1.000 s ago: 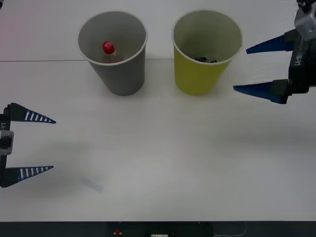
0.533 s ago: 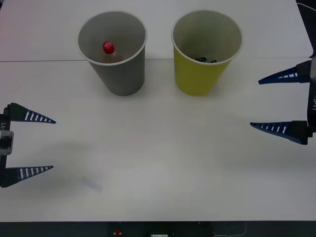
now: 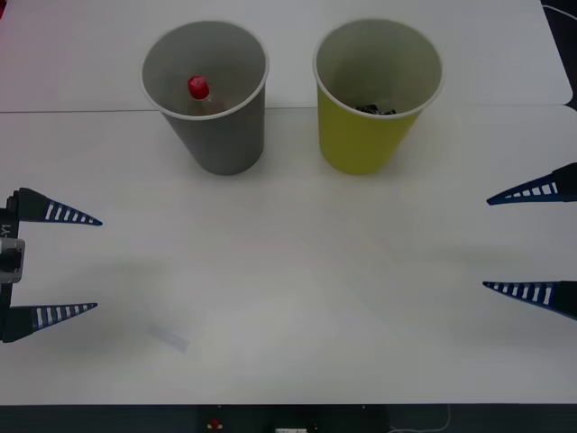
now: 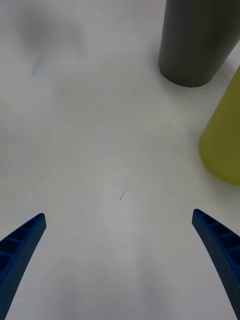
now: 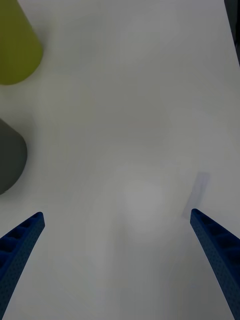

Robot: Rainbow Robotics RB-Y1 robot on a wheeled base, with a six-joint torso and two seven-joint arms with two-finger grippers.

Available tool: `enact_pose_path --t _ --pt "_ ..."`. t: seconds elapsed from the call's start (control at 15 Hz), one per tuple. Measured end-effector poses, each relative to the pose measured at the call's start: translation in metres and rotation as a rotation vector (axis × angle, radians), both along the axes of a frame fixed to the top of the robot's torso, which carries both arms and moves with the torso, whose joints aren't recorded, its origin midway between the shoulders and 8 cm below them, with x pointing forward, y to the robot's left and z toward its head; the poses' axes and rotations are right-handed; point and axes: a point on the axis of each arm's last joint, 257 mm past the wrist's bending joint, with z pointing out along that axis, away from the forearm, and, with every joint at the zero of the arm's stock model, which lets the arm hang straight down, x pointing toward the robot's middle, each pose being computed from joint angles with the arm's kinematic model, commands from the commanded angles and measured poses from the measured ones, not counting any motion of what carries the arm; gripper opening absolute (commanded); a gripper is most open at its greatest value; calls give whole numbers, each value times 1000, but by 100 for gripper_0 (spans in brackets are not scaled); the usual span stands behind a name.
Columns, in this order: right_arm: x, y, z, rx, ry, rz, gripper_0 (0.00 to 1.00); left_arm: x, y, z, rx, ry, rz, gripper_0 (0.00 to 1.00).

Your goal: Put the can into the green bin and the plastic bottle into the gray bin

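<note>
The gray bin [image 3: 216, 135] stands upright at the back left, and the plastic bottle's red cap [image 3: 197, 87] shows inside it. To its right stands the green bin [image 3: 361, 144], with the can [image 3: 374, 109] as a dark shape low inside. My right gripper [image 3: 487, 244] hangs open and empty at the table's right edge, well in front of the green bin. At the left edge my left gripper [image 3: 97, 264] is open and empty too. Beyond the right gripper [image 4: 118, 215] the right wrist view takes in the gray bin [image 4: 197, 40] and green bin [image 4: 225, 140]. The left gripper [image 5: 116, 214] faces bare table.
A white table [image 3: 297, 271] spreads wide between the two grippers. A faint pale strip [image 3: 169, 336] lies on it near the left gripper. The table's front edge [image 3: 288, 404] runs along the bottom, and a seam [image 3: 81, 111] crosses behind the bins.
My right gripper has drawn back from beside the green bin's rim toward the front right, still open. The left gripper and both bins have not moved.
</note>
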Motion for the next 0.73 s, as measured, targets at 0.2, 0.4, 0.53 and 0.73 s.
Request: enact_pose_path --t 0.2,0.4,0.53,0.73 --pt "-6 5 -7 22 12 8 100 0 0 0 0 0 0 100" --pt "-6 5 -12 22 10 7 100 0 0 0 0 0 0 100" --pt "-5 6 -14 24 7 3 100 0 0 0 0 0 0 100" --pt "-4 6 -14 27 6 0 100 0 0 0 0 0 0 100"
